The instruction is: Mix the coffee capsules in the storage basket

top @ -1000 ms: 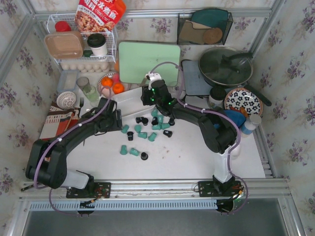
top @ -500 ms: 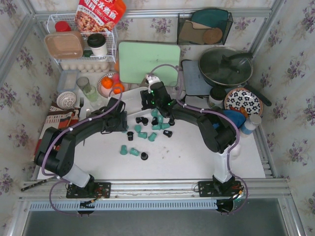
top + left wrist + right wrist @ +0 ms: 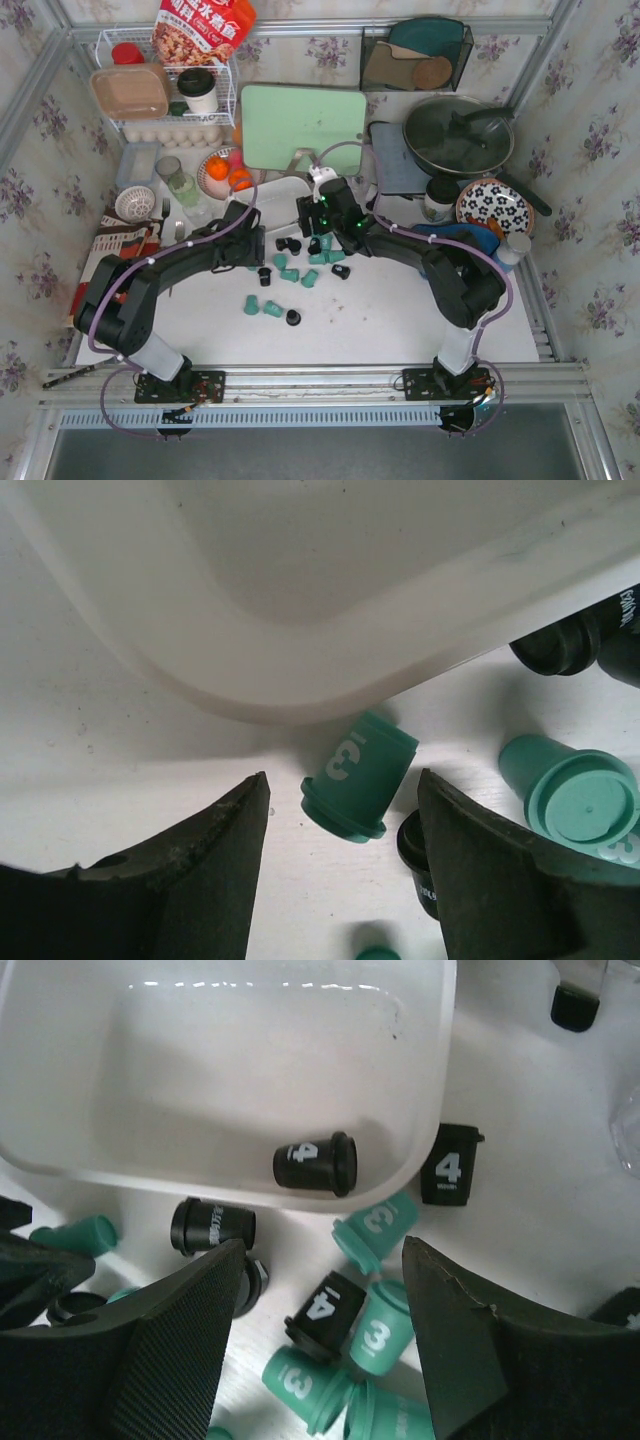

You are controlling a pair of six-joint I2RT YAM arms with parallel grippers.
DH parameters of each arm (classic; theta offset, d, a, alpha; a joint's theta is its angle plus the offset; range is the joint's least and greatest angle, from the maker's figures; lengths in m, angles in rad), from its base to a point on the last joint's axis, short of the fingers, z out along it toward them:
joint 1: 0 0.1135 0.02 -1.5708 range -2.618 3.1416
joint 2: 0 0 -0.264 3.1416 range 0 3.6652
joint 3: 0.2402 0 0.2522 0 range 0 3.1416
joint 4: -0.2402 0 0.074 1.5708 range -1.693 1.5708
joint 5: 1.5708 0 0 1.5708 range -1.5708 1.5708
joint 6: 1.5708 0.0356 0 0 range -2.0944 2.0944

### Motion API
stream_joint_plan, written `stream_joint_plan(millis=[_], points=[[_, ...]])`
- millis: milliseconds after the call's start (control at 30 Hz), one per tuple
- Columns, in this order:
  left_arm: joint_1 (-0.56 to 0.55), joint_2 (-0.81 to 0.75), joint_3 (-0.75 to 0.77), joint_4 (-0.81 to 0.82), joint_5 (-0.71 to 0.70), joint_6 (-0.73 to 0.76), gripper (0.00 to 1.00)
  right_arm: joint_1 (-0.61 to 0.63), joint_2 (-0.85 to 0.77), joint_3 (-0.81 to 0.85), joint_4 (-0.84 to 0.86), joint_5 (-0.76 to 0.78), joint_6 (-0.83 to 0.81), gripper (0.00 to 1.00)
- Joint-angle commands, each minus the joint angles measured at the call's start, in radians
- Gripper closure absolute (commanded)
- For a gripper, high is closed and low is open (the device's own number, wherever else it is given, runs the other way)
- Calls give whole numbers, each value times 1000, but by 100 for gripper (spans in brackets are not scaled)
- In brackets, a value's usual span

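One black capsule (image 3: 315, 1163) is lying in the storage basket (image 3: 120, 1080), the remaining coffee capsules (image 3: 375, 1222) are lying outside it, and the left gripper (image 3: 340, 780) and right gripper (image 3: 322, 1250) are hovering, jaws apart, gripping nothing.

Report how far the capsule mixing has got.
Done: one black capsule lies in the storage basket. In hand: nothing; the right tool hangs open near it, and the open left tool straddles a teal capsule beside the basket's rim. Left: the other capsules, scattered on the table.
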Motion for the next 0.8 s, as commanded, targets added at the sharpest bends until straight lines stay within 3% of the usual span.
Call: stream_joint_plan(millis=[0, 167, 300, 500, 633, 767], points=[[-2, 10, -3, 64, 21, 10, 37, 0, -48, -46, 25, 1, 4, 28], [-4, 41, 24, 15, 16, -13, 40, 0, -98, -95, 20, 7, 5, 28], [-8, 59, 45, -22, 20, -18, 59, 0, -128, -121, 14, 23, 3, 28], [-19, 53, 61, -62, -3, -26, 61, 0, -165, -147, 5, 38, 7, 28], [-38, 20, 55, -65, -13, -19, 76, 0, -180, -155, 0, 45, 14, 28], [-58, -30, 42, -60, -36, -14, 79, 0, -201, -171, 0, 54, 25, 27]])
